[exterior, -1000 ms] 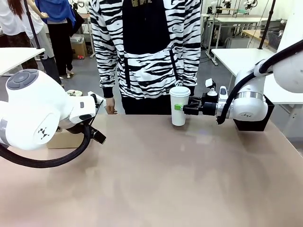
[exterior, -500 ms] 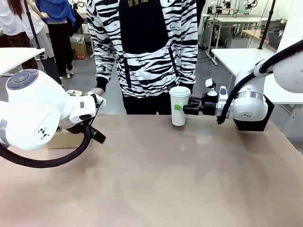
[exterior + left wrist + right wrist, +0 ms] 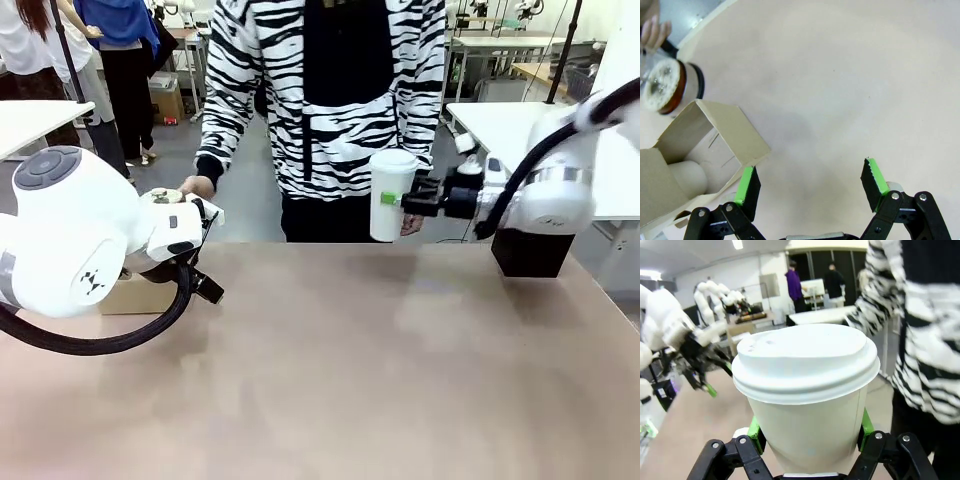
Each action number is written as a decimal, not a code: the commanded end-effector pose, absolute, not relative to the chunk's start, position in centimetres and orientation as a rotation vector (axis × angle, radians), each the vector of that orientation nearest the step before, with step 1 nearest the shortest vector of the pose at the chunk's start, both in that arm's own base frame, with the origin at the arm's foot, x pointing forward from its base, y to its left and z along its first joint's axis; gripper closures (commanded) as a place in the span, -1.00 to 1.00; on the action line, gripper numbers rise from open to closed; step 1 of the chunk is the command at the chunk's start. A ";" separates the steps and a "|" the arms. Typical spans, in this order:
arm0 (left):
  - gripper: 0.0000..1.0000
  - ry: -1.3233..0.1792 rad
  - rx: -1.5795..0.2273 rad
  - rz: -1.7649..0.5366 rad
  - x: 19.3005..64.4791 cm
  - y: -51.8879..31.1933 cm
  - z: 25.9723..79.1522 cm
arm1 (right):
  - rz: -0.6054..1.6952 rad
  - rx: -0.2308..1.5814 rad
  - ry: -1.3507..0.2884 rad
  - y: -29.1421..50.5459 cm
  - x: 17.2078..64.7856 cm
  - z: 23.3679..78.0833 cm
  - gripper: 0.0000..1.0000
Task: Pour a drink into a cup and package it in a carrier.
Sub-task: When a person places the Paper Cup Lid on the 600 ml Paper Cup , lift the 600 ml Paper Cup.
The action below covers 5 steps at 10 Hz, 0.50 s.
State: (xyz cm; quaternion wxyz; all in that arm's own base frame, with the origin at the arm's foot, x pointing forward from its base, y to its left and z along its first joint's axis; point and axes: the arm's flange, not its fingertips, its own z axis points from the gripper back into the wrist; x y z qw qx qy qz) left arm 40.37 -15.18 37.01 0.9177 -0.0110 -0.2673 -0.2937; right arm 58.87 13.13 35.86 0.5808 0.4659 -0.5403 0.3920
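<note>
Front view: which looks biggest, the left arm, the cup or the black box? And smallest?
Left arm, though it's nearest the camera.
Then cup and black box: about alike; the right arm hides part of the box.

surface: beige table (image 3: 350, 380) | left: cardboard carrier (image 3: 135, 298) | far right: black box (image 3: 530, 255)
</note>
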 end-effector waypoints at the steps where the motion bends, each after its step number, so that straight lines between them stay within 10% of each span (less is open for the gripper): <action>1: -1.00 -0.550 -0.025 -0.604 40.3 -15.2 37.0 | 0.896 1.110 -1.253 10.8 53.6 42.7 -0.61; 5: -1.00 -0.550 -0.025 -0.604 40.3 -15.2 37.0 | 0.988 1.137 -1.245 8.2 43.4 52.5 -0.61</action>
